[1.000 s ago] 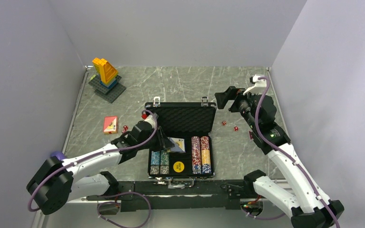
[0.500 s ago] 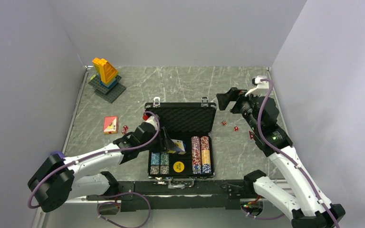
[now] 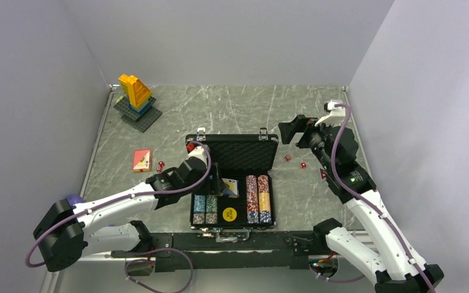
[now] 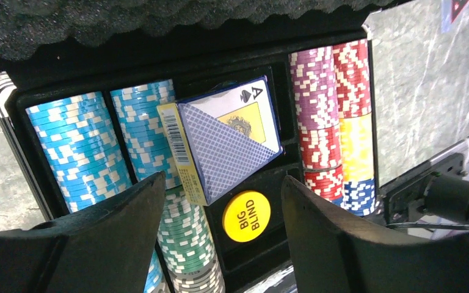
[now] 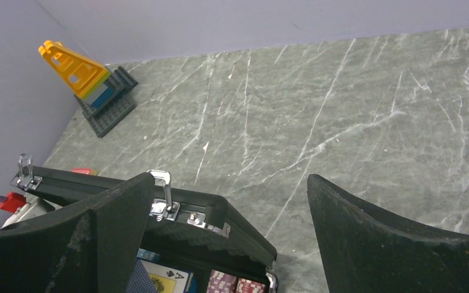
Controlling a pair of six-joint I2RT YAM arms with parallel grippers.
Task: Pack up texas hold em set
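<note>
The black case [image 3: 195,183] of the texas hold em set lies open mid-table, its foam lid [image 3: 238,151] raised. Chip rows [image 3: 258,198] fill its right side, with more chips [image 3: 205,209] at the left. A blue card deck [image 4: 226,143] rests tilted in the middle slot above a yellow "BIG BLIND" button [image 4: 246,216]. My left gripper [image 3: 215,180] hovers open just over the deck, its fingers [image 4: 116,232] clear of it. A red deck [image 3: 141,160] and red dice [image 3: 160,165] lie on the table to the left. My right gripper [image 3: 290,129] hangs open and empty above the lid's right corner [image 5: 244,235].
A yellow-blue toy brick tower [image 3: 135,94] on a dark baseplate stands at the back left. Two more red dice [image 3: 294,161] lie right of the case. Silver latches [image 5: 165,195] stick up from the lid's edge. Walls close the table on three sides.
My left gripper's jaws have spread apart and let go of the blue deck, which now lies in the case. The right arm has barely moved.
</note>
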